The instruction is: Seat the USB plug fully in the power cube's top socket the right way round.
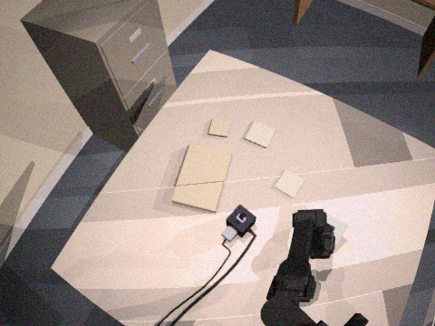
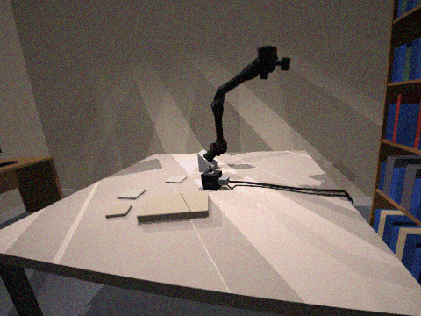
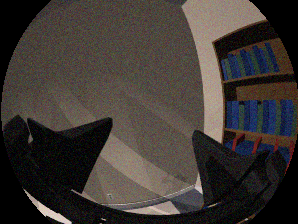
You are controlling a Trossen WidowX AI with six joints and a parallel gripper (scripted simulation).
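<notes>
1. The power cube (image 1: 241,219) is a small matte black block near the middle of the tabletop. A grey flat-bodied plug (image 1: 229,233) juts from its side, and two thin black cables (image 1: 213,281) trail off toward the edge.
2. On top of the cube sits the USB plug (image 1: 244,218), a small pale piece in the socket; its orientation is too small to tell.
3. A tan rectangular board (image 1: 201,177) lies flat beside the cube, with three thin square tiles (image 1: 260,134) spread farther out on the pale, smooth tabletop.
4. The top view alone shows a grey metal filing cabinet (image 1: 113,68). The exterior view shows a bookshelf (image 2: 395,88) with blue books, and the black jointed arm (image 2: 219,110) rising steeply.
5. The wrist view looks at a wall and the bookshelf, with two dark wedge-shaped fingers at the lower corners.
6. The pincer (image 2: 284,64) stands wide open and holds nothing, raised high above the tabletop; the cube and its plug lie far below, well apart from it.
</notes>
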